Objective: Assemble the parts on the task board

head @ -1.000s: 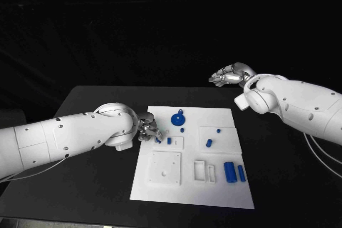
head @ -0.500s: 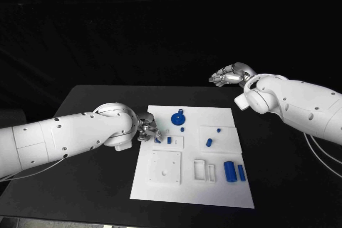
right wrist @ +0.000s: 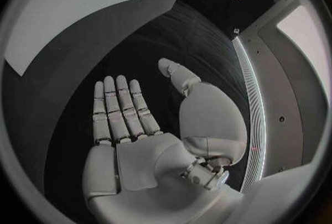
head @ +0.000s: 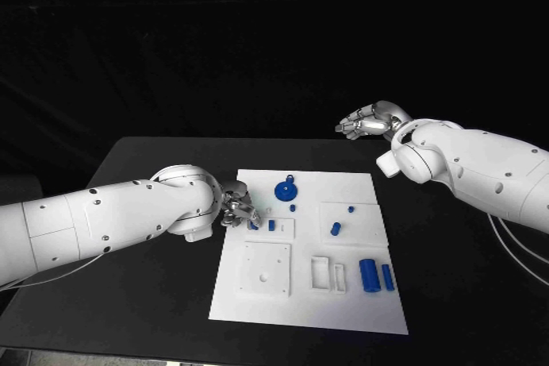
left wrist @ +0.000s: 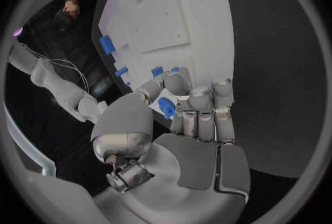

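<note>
The white task board (head: 307, 302) lies mid-table. My left hand (head: 237, 208) is at the board's left edge, its fingers curled in. In the left wrist view the left hand (left wrist: 185, 124) has its thumb and fingers nearly closed, just above the board (left wrist: 166, 8). Two small blue pieces (head: 271, 225) stand on the board right beside that hand. A blue gear (head: 286, 193) sits near the far edge. My right hand (head: 368, 121) hovers beyond the board's far right corner. The right hand (right wrist: 138, 124) is flat and holds nothing.
Small blue pegs (head: 335, 229) stand mid-board, and two blue cylinders (head: 368, 275) lie near the right edge. A raised white square with a hole (head: 264, 269) and white slots (head: 323, 272) fill the near half. Black table (head: 137, 302) surrounds the board.
</note>
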